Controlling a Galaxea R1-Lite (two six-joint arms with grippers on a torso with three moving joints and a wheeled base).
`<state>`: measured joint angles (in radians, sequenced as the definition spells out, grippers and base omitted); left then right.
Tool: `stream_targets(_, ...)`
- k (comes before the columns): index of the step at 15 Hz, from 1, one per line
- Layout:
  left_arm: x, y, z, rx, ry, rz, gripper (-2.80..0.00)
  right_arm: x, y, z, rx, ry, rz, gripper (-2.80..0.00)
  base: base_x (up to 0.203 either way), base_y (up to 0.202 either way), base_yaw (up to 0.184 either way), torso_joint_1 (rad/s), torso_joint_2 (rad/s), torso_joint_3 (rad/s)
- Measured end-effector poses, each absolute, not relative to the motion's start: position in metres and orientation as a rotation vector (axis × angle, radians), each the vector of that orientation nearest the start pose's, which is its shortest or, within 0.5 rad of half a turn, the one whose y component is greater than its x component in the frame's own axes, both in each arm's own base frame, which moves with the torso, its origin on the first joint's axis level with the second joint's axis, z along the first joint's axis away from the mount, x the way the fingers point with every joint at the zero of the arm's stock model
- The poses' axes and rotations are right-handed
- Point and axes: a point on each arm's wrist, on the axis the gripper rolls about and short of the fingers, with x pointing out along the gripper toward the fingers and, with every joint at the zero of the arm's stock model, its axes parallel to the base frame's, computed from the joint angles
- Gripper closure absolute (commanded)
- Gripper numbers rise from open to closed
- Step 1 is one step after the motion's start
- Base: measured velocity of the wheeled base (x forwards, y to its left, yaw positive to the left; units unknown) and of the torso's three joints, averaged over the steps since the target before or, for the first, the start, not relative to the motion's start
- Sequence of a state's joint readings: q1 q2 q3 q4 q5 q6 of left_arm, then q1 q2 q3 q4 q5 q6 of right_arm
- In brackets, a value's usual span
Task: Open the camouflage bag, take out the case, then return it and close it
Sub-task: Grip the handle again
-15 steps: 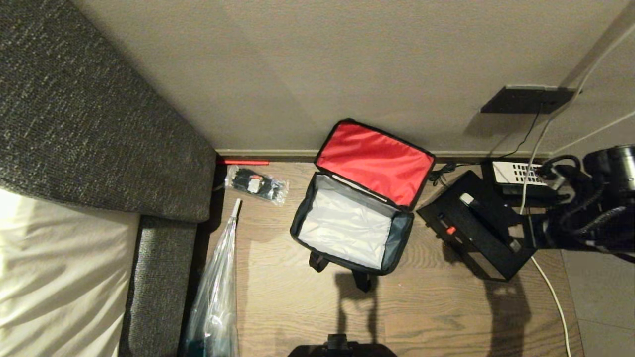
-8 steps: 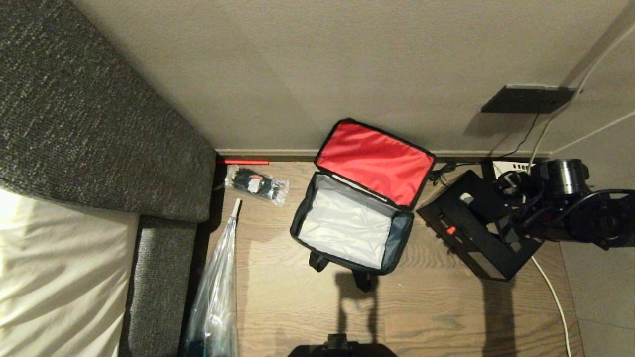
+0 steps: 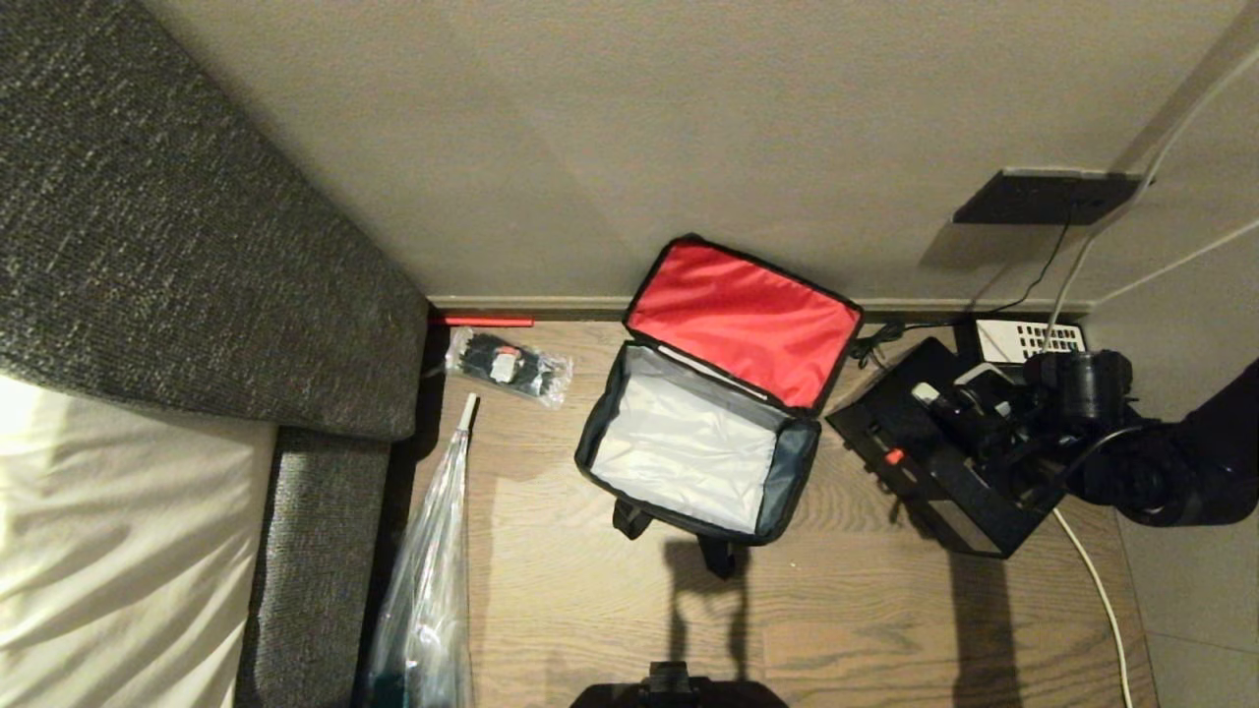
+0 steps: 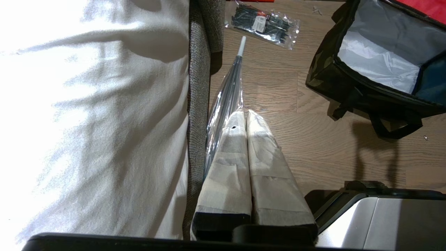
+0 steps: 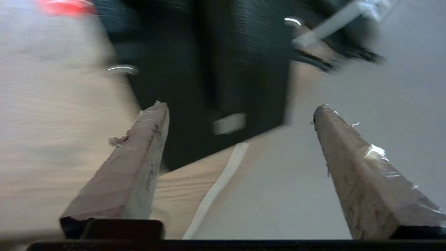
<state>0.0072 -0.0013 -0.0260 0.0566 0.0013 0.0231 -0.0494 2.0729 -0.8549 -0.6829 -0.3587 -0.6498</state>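
On the floor, head view: camouflage bag [image 3: 700,442] lying open, lid up against the wall; case [image 3: 915,462] sitting just right of it.
Head, right gripper [image 3: 959,418]: hovering over the case.
Left wrist: left gripper [image 4: 245,120] parked near the sofa [image 4: 200,69], jaws pressed together, empty.
Right wrist: jaws standing wide apart, gripping nothing, case ahead.

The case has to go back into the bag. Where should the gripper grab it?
Probably the long top handle of the case, taken from above: it stands on the floor with the handle facing up. The open right gripper would straddle it across its width.
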Motion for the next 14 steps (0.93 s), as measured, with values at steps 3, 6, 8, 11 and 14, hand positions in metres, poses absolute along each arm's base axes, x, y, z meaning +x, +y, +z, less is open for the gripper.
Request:
stream_targets(3,-0.025,0.0,0.077,0.023,0.029,0.008,0.0,0.375,-0.03,0.068,-0.849,0.562,-0.397,-2.8,0.0,0.0,0.0,0.0,0.0,0.0)
stream_targets(6,-0.025,0.0,0.077,0.023,0.029,0.008,0.0,0.383,-0.032,0.062,-0.976,0.495,-0.473,-2.8,0.0,0.0,0.0,0.0,0.0,0.0)
stream_targets(8,-0.025,0.0,0.077,0.024,0.029,0.008,0.0,0.383,-0.026,0.051,-0.985,0.501,-0.492,-2.8,0.0,0.0,0.0,0.0,0.0,0.0)
stream_targets(11,-0.025,0.0,0.077,0.024,0.03,0.008,0.0,0.384,-0.014,0.038,-0.998,0.524,-0.512,-2.8,0.0,0.0,0.0,0.0,0.0,0.0)
stream_targets(14,-0.025,0.0,0.077,0.023,0.03,0.008,0.0,0.386,-0.006,0.031,-1.003,0.549,-0.51,-2.8,0.0,0.0,0.0,0.0,0.0,0.0)
